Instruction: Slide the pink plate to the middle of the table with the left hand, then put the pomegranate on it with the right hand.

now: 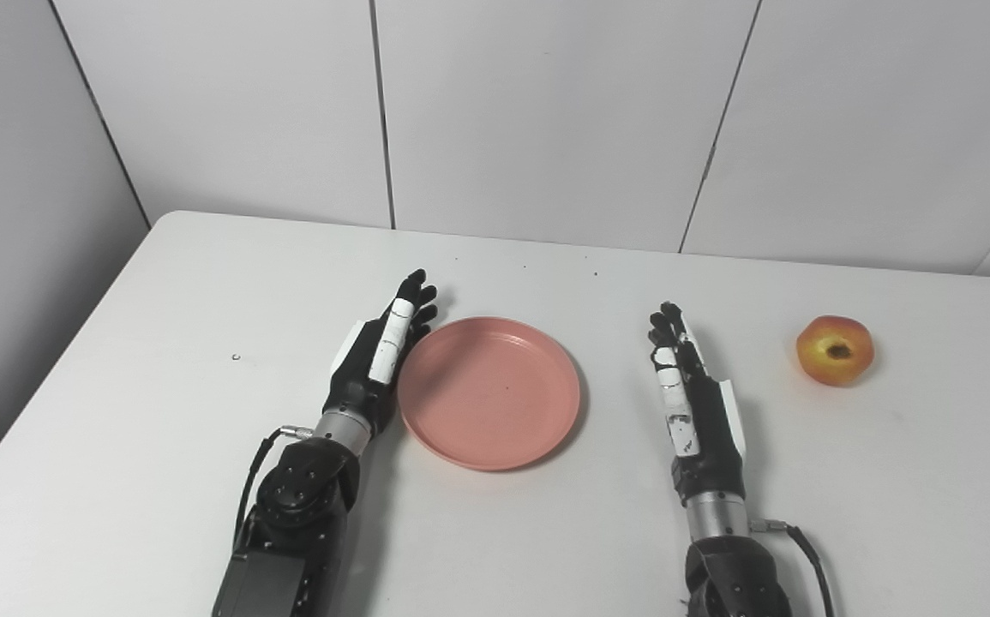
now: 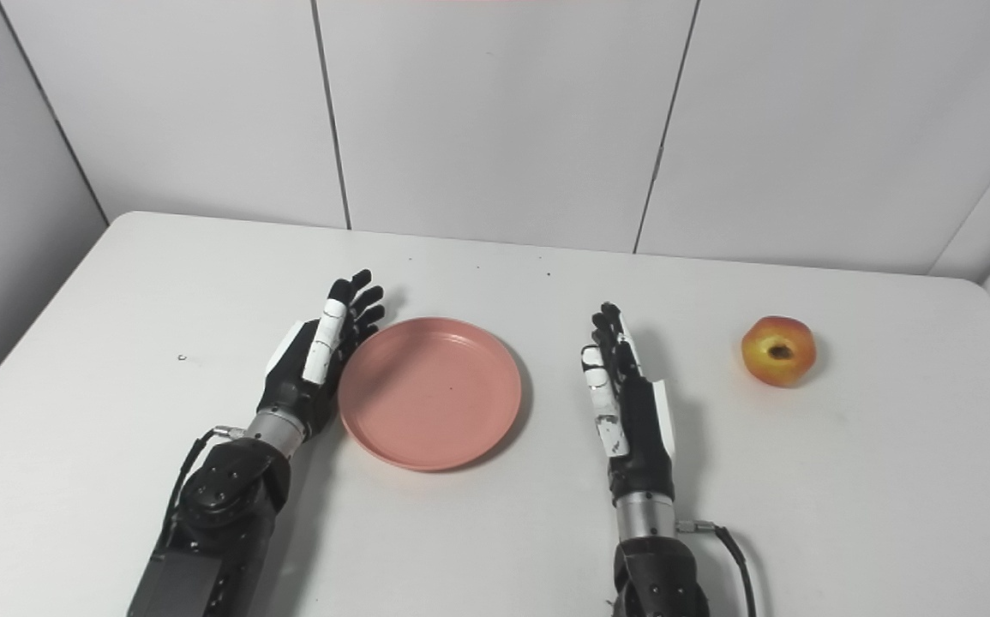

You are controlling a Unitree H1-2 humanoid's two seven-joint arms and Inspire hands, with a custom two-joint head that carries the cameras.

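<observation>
A round pink plate [image 1: 489, 391] lies flat near the middle of the white table [image 1: 160, 291]. My left hand [image 1: 383, 351] stands on edge right against the plate's left rim, fingers stretched out and open, holding nothing. A red and yellow pomegranate [image 1: 835, 350] rests on the table at the far right. My right hand [image 1: 687, 386] lies between plate and fruit, open with straight fingers, apart from both. The plate holds nothing.
Grey wall panels rise behind the table's far edge. A tiny dark speck [image 1: 236, 356] sits on the table left of my left hand. A thin cable [image 1: 807, 553] loops from my right wrist.
</observation>
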